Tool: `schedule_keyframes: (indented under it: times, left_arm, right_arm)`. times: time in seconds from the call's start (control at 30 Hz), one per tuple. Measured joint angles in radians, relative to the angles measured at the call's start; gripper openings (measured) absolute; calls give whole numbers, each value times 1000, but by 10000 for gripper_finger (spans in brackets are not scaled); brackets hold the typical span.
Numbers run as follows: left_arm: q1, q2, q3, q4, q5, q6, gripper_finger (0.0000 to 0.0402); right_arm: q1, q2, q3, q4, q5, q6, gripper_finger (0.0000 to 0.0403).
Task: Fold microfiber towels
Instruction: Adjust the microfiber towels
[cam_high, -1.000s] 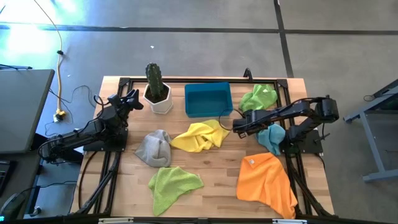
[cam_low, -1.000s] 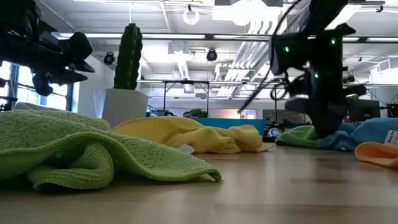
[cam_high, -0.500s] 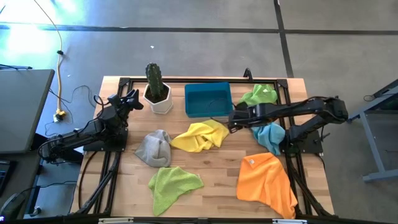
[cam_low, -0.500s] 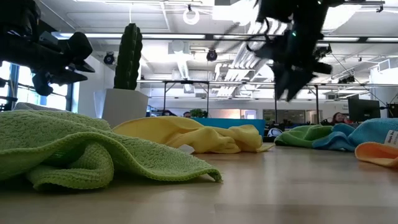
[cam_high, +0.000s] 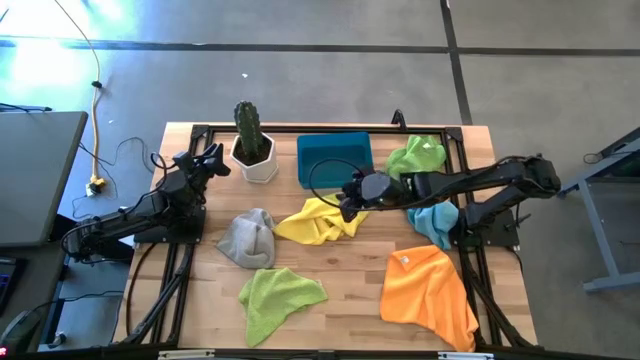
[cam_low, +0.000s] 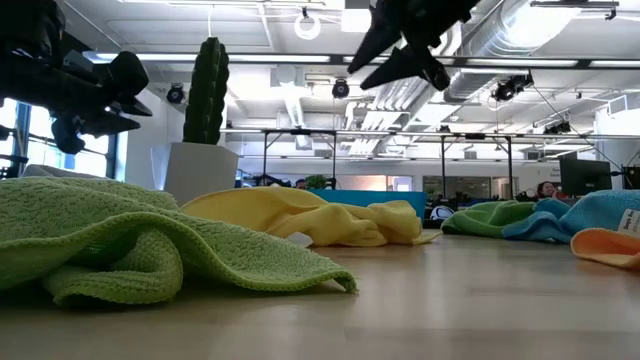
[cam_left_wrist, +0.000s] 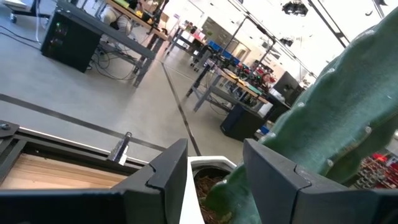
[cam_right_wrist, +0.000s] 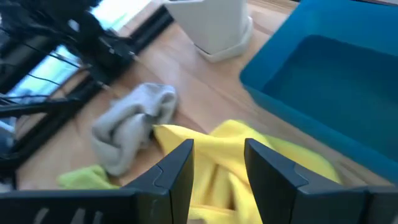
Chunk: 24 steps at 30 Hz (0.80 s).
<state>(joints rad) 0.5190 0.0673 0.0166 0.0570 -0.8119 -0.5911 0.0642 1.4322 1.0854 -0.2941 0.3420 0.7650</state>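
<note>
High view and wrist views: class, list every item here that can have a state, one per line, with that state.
Yellow towel: crumpled, unfolded.
Grey towel: bunched up.
Front lime towel: spread loosely, unfolded.
Rear lime towel: crumpled.
Light blue towel: crumpled.
Orange towel: spread out, unfolded.
Blue bin: upright, no towel inside.
Right gripper: open, empty, above the yellow towel.
Left gripper: open, empty, beside the cactus pot.

wooden table (cam_high: 350, 270): six crumpled towels (cam_high: 322, 220), blue bin (cam_high: 334, 160), potted cactus (cam_high: 252, 140).
</note>
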Motion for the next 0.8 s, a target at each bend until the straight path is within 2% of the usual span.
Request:
schedule_keyframes:
  times: [0.1, 0.3, 0.6, 0.7, 0.8]
  left_arm:
    - [-1, 0, 0, 0, 1, -6, 147]
    - [-5, 0, 0, 0, 71, -164, 147]
    - [-5, 0, 0, 4, 126, -263, 147]
    - [-5, 0, 0, 4, 175, -257, 147]
    - [-5, 0, 0, 8, 272, -248, 147]
  right_arm:
    - [15, 0, 0, 27, 0, 21, 133]
    - [55, 0, 0, 54, 0, 20, 133]
    - [108, 0, 0, 59, 0, 12, 133]
    - [116, 0, 0, 59, 0, 12, 133]
    - [116, 0, 0, 59, 0, 12, 133]
